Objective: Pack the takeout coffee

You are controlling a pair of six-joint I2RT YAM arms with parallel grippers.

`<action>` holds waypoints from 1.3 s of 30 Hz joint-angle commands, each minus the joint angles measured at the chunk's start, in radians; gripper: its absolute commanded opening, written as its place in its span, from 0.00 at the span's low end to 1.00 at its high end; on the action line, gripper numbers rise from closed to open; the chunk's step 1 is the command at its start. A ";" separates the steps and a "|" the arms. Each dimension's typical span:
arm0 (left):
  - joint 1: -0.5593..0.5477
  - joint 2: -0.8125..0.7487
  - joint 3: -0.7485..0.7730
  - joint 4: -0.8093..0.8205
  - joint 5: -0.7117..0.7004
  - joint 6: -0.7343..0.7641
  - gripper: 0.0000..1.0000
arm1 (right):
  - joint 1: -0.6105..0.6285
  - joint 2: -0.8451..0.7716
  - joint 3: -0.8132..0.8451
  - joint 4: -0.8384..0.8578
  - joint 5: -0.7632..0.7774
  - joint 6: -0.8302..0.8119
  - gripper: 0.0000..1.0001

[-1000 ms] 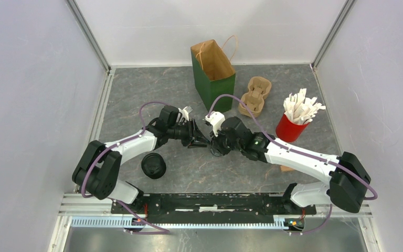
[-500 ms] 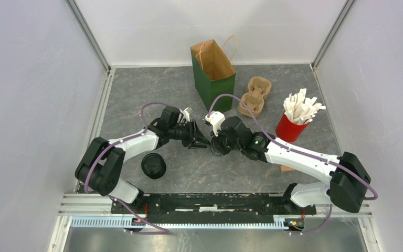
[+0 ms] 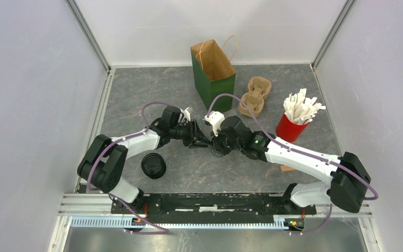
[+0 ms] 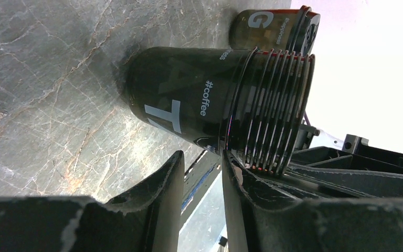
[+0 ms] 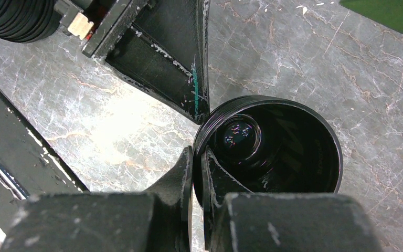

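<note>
The right gripper (image 5: 197, 157) is closed on the stack of nested black cups (image 4: 189, 105), one finger inside the mouth and one outside, with the rim wall pinched thin between them. A grip on the lip like this looks meant to draw a single cup out of the nest rather than carry the whole pile. The left gripper (image 4: 202, 160) reaches in low from the opposite side, its jaws narrowly parted with nothing between them. One of its fingertips (image 5: 199, 105) appears to rest against the outer rings of the stack, probably to steady the lower cups while one is pulled free. The stack stands upright on the grey table (image 3: 136, 94), about mid-table, on the near side of the green paper bag (image 3: 213, 79) and apart from it. A lidded black cup (image 3: 153, 165) stands alone beside the left arm, not yet packed, and the bag's mouth is open
</note>
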 commanded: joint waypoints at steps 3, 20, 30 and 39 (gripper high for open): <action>-0.006 0.000 0.034 0.025 0.025 -0.003 0.40 | 0.004 -0.038 0.114 -0.056 0.036 -0.023 0.05; 0.101 -0.396 0.212 -0.531 -0.403 0.217 0.41 | 0.027 0.072 0.544 -0.181 0.076 -0.040 0.06; 0.119 -0.797 0.271 -0.758 -0.905 0.333 0.45 | 0.048 0.511 0.975 -0.160 0.052 -0.087 0.06; 0.118 -0.966 0.240 -0.811 -1.010 0.365 0.45 | 0.053 0.772 1.080 -0.076 0.087 -0.125 0.06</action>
